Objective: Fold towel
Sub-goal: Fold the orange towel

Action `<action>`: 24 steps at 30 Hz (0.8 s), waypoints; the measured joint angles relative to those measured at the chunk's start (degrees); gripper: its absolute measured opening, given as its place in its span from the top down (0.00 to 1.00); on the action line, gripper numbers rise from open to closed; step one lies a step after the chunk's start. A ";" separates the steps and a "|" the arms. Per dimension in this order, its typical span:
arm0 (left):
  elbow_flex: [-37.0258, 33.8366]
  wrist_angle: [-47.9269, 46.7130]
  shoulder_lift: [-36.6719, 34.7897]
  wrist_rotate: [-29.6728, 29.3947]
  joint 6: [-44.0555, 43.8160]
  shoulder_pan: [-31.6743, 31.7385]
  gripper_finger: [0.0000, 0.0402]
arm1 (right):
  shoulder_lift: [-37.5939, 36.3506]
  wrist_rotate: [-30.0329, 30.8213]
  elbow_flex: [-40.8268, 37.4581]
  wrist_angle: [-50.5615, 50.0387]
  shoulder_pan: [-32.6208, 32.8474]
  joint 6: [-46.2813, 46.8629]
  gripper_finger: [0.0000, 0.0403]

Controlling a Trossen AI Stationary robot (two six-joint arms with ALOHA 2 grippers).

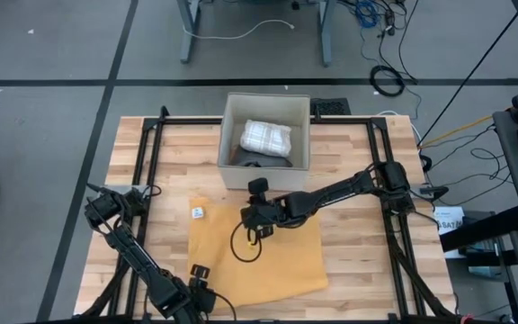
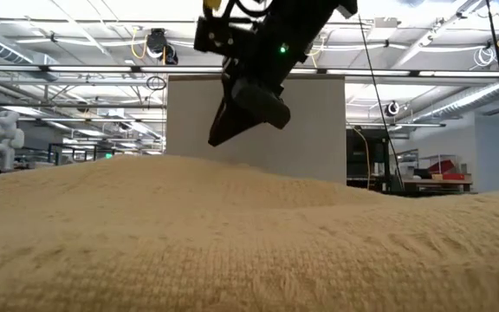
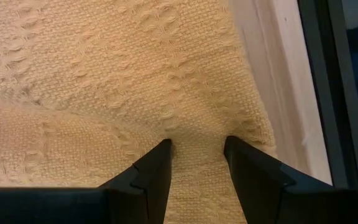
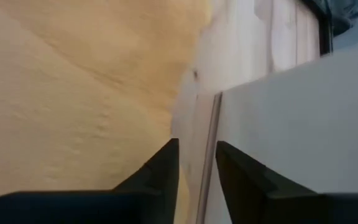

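Note:
A yellow towel [image 1: 254, 252] lies spread on the wooden table, with low humps across it in the low view [image 2: 232, 225]. My left gripper [image 1: 198, 286] points steeply down at the towel's near left corner, fingers apart [image 3: 197, 144] and tips on the cloth. My right gripper [image 1: 248, 218] hangs open above the towel's far edge, clear of it [image 2: 223, 134], with nothing between its fingers [image 4: 196, 146]. My left gripper comes from above, pointing steeply down. Its two fingertips [image 3: 165, 149] rest on the towel's top close to the near left corner [image 3: 263, 134]. A strip of cloth [image 3: 197, 127] lies between the open fingers, flat on the table and not lifted.
A white box [image 1: 265, 166] with a folded white towel [image 1: 266, 137] inside stands just beyond the towel's far edge, close to my right gripper [image 4: 291, 124]. A small white tag [image 1: 198, 212] lies at the towel's far left corner. A black frame [image 1: 142, 153] borders the table.

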 joint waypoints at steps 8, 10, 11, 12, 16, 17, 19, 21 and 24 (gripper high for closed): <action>5.93 -6.54 0.50 -7.22 2.18 -0.04 0.59 | -0.72 -13.71 -0.02 5.66 -0.21 -6.53 0.71; 9.08 -11.63 0.39 -11.99 3.10 -0.07 0.59 | -0.72 -16.69 -0.02 6.40 -0.91 -6.12 0.72; 10.52 -15.02 0.39 -14.64 3.17 -0.06 0.59 | -0.72 -17.27 -0.02 6.26 -1.07 -5.62 0.72; 11.81 -18.48 0.39 -17.35 3.13 -0.05 0.59 | -0.72 -17.71 -0.02 5.92 -1.20 -5.14 0.72; 16.06 -32.16 0.34 -29.14 3.16 0.17 0.59 | -0.72 -20.44 -0.02 4.40 0.18 -4.77 0.72; 16.88 -35.31 0.31 -31.65 3.18 0.40 0.59 | -0.72 -21.08 -0.02 3.58 0.89 -4.71 0.72; 18.15 -39.93 0.12 -35.11 3.25 1.22 0.59 | -1.11 -21.89 -0.04 1.76 2.39 -4.37 0.72; 18.14 -42.14 -1.43 -36.67 3.64 2.46 0.59 | -2.32 -21.85 -0.07 0.37 3.83 -3.93 0.72; 16.96 -36.99 -5.44 -37.63 7.58 5.13 0.59 | -4.82 -21.30 -0.07 -1.05 5.92 -2.72 0.72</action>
